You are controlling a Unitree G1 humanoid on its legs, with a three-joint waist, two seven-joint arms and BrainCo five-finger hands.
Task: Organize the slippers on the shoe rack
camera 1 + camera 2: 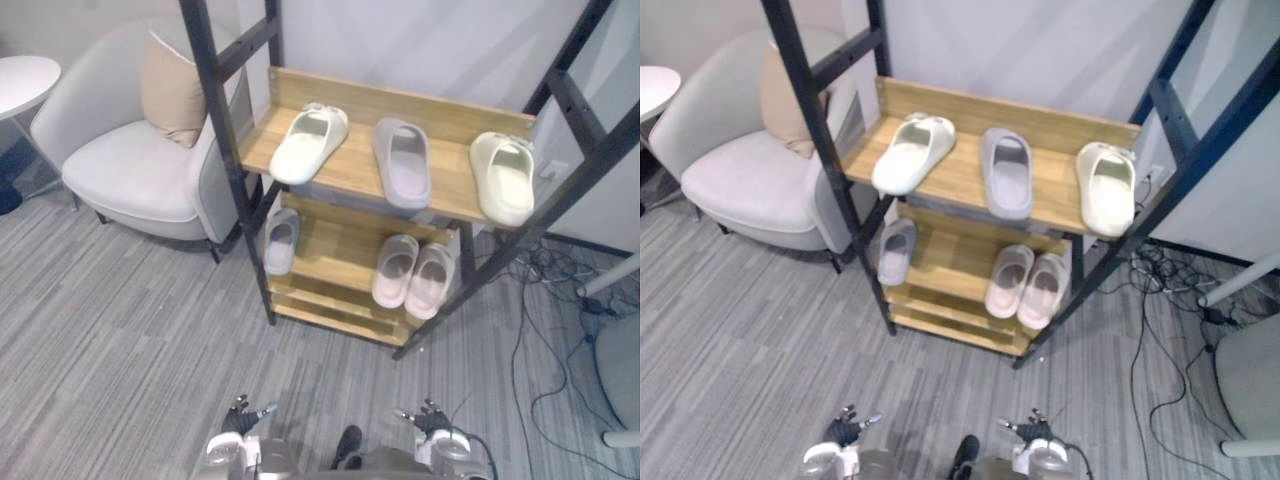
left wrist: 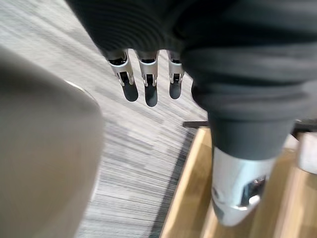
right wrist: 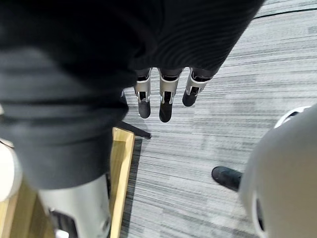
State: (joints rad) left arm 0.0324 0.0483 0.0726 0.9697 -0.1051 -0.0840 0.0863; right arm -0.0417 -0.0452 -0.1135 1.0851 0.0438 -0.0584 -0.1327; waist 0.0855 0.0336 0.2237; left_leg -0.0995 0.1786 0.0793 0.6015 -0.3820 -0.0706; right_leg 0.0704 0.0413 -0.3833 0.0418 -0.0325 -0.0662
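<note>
The place looks like a home-style lounge corner set up inside an office or lab. A wooden shoe rack [image 1: 400, 100] on a dark metal frame holds several pale slippers [image 1: 402, 160] on its shelves. Beside it stands a light grey armchair [image 1: 130, 170] with a beige cushion [image 1: 172, 90], and a round white side table [image 1: 22, 80] past that. The striped grey carpet [image 1: 120, 320], the plain white wall [image 1: 420, 40] and the loose black cables [image 1: 545, 300] trailing over the floor suggest a workplace rather than a lived-in house.
</note>
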